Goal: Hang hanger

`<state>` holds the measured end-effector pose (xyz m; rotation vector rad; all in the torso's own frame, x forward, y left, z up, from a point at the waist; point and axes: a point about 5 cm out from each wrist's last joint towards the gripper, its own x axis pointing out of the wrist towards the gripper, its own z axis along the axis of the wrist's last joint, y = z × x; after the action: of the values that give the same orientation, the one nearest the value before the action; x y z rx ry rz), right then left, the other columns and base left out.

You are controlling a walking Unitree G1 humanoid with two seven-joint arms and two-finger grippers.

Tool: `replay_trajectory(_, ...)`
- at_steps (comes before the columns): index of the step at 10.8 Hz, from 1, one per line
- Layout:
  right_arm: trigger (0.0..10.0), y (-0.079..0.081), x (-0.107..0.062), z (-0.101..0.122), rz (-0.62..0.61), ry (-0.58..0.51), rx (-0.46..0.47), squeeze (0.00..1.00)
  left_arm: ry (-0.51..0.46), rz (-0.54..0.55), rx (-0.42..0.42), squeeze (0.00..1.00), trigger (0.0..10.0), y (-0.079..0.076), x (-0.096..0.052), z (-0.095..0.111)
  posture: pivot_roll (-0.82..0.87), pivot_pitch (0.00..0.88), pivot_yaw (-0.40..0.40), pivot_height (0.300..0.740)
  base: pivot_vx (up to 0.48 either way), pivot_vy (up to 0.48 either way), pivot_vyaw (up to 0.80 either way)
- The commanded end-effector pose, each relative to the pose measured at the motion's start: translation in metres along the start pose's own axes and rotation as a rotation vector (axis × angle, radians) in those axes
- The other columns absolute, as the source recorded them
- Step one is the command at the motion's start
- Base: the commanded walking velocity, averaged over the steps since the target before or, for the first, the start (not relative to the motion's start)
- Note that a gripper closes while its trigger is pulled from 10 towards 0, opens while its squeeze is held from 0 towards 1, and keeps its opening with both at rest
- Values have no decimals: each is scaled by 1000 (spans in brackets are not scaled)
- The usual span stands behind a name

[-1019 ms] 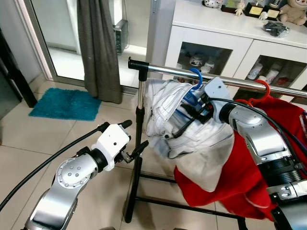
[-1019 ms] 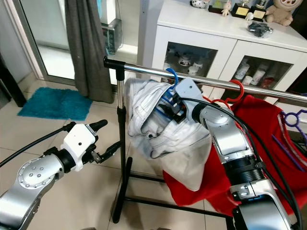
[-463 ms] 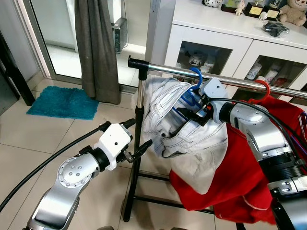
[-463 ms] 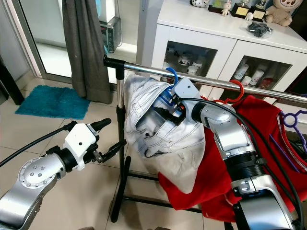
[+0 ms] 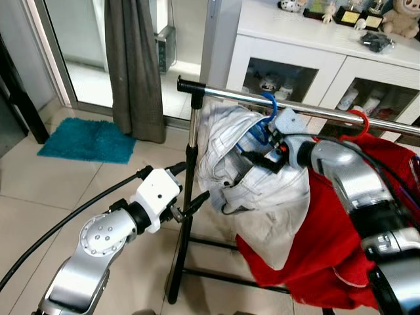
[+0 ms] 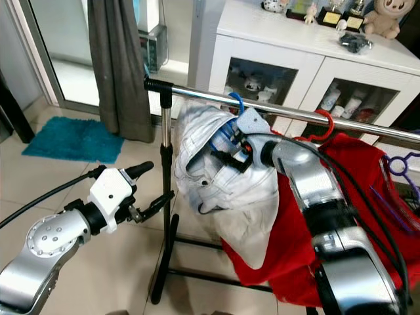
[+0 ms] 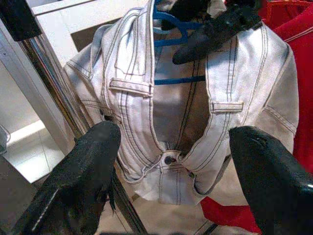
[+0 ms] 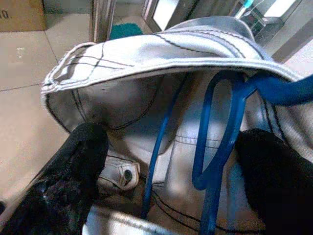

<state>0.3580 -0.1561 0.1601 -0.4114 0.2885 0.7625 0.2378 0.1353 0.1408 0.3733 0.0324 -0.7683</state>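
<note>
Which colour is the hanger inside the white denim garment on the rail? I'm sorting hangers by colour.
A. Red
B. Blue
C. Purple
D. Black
B: the blue hanger runs inside the white denim garment, its hook over the rail, and the right hand reaches into the garment beside it.

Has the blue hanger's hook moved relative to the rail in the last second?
No. The blue hanger hook sits over the rail at the same spot, near the upright post. The right hand holds by the hanger inside the white garment.
</note>
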Motion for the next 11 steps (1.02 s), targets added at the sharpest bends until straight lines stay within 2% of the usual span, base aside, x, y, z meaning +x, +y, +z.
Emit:
replay_trajectory(1,10000,-7,-1,0,-29,21,2,0,-7,-13,1,0,10000,-1,4,1,19,0,-141,740,0,0,0)
replay_trajectory(3,10000,-13,-4,-9,-4,101,35,0,-7,-14,2,0,10000,0,5,1,17,0,-143,740,0,0,0)
replay_trajectory(5,9843,-20,-6,-11,-11,115,111,0,-7,-15,6,0,10000,2,5,2,17,0,-143,740,0,0,0)
replay_trajectory(6,5176,-21,-6,-10,-13,109,137,0,-7,-15,6,0,10000,2,6,1,17,0,-143,740,0,0,0)
replay_trajectory(7,1451,-21,-6,-11,-10,106,162,0,-7,-16,3,0,10000,1,6,1,11,0,-146,740,0,0,0)
replay_trajectory(8,0,-21,-7,-13,-6,112,178,0,-7,-18,0,0,10000,0,6,1,10,0,-148,740,0,0,0)
replay_trajectory(11,0,-21,-5,-14,-14,113,206,0,-6,-21,-1,0,10000,0,7,0,10,0,-150,740,0,0,0)
